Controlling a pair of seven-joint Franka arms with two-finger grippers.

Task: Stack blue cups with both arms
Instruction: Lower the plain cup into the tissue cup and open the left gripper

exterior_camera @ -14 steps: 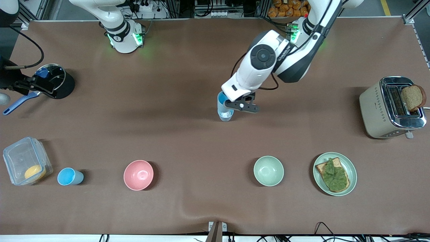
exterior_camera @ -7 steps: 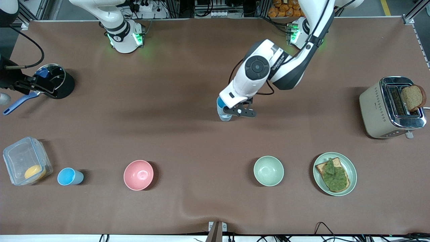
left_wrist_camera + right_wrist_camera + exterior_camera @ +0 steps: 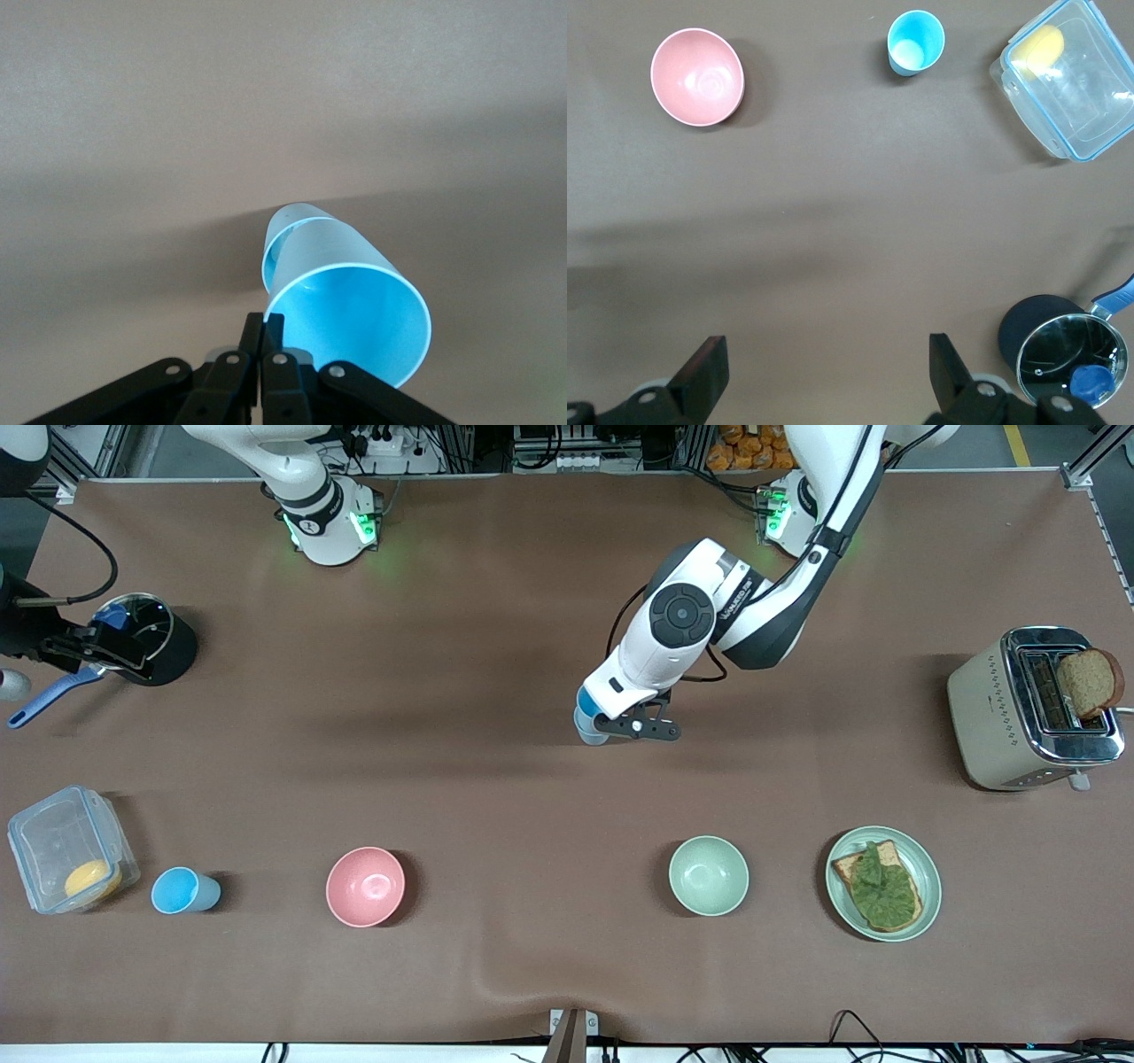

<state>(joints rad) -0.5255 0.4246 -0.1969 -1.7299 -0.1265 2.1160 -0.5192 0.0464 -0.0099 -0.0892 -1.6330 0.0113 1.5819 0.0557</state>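
The left hand [image 3: 259,359] pinches the rim of a blue cup [image 3: 350,314], which tilts with its mouth up and its base entering a second cup [image 3: 586,729] standing mid-bench. A third cup [image 3: 182,890] stands upright near the front camera, between the pink bowl [image 3: 365,886] and a clear box [image 3: 66,859] holding something yellow. The right hand [image 3: 824,376] waits with fingers wide above the bench.

table [image 3: 496,691]: brown cloth cover
right arm's end: black pot [image 3: 151,642], clear container [image 3: 66,850], blue cup [image 3: 182,891], pink bowl [image 3: 365,886]
left arm's end: pale green bowl [image 3: 708,875], plate of toast [image 3: 883,882], toaster [image 3: 1028,708]
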